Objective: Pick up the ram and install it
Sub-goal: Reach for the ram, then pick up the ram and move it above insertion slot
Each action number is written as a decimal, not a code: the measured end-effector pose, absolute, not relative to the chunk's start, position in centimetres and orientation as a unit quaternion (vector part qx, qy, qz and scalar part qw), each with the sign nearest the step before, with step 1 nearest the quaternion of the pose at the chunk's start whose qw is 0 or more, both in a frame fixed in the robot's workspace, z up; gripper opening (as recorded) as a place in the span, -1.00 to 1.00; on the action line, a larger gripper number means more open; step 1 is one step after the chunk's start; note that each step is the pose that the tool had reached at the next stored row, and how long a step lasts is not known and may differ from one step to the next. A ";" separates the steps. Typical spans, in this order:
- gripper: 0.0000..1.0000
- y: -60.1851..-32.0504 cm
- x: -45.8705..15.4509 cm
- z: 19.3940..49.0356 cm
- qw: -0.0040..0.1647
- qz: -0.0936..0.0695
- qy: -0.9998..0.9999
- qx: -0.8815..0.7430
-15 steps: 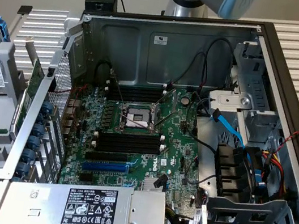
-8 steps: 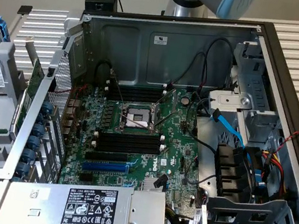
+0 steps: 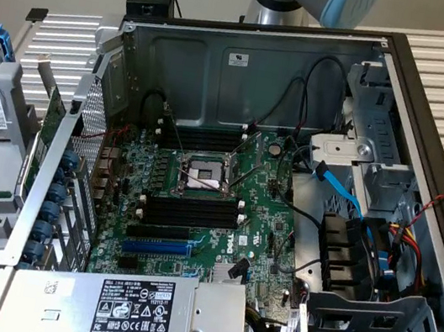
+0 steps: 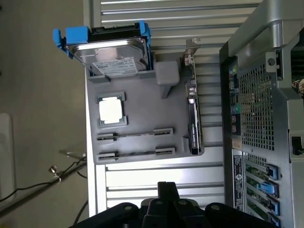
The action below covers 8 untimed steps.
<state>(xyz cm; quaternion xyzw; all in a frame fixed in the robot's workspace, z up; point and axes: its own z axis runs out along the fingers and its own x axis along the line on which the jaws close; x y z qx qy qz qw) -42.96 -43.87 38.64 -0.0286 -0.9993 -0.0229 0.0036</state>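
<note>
Hand (image 4: 167, 186) closed, empty, ram (image 4: 135, 153) apart, in gray tray (image 4: 142, 114)

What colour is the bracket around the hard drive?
The bracket is blue; the wrist view shows it best.

Open room above the tray (image 4: 142, 107); hard drive (image 4: 113, 54) at its end.
</note>
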 end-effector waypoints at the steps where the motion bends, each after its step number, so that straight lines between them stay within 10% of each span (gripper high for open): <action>1: -0.80 -43.8 -43.0 38.6 0.004 -0.022 -0.999 -0.028; 8: -0.80 -43.7 -43.0 38.6 0.005 -0.020 -1.000 -0.013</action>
